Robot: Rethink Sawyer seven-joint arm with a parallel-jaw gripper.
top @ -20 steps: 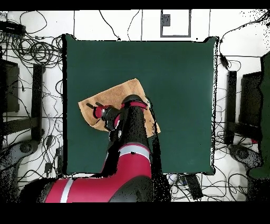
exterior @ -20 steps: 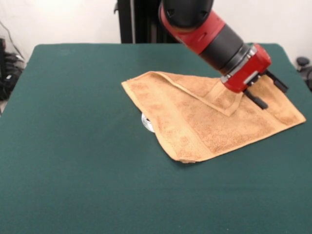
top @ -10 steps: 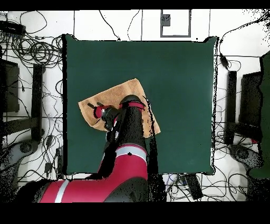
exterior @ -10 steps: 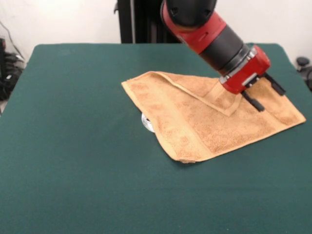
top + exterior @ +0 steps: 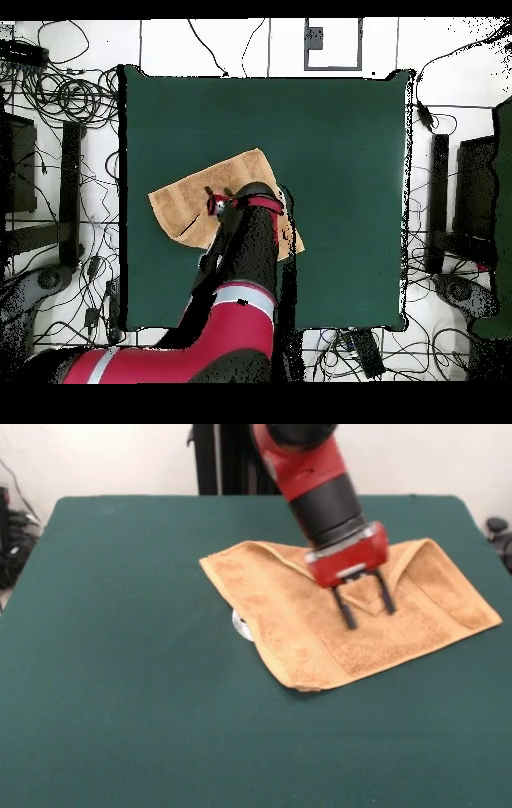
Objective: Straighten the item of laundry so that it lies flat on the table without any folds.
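Note:
The golden-tan towel (image 5: pixel 296 624) lies on the dark green table (image 5: pixel 120 680), right of the middle. Its far edge is folded over toward the front into a triangular flap (image 5: pixel 364 590), and a fold ridge runs along its right part. My gripper (image 5: pixel 368 608) hangs over the flap's tip, pointing down, open and empty, with its two black fingers (image 5: pixel 347 614) astride the tip. In the overhead view the towel (image 5: pixel 185 200) lies at the table's (image 5: pixel 340 150) left middle. There the gripper (image 5: pixel 212 203) is over it, and my arm hides the towel's right part.
A small round white-silver thing (image 5: pixel 240 624) peeks from under the towel's left edge. The pedestal's black column (image 5: pixel 216 460) stands behind the table's far edge. Cables and equipment (image 5: pixel 60 100) lie on the floor round the table.
My gripper has swung left in the front view, from over the towel's right part to over the flap's tip. It has turned to point down. The towel has not moved.

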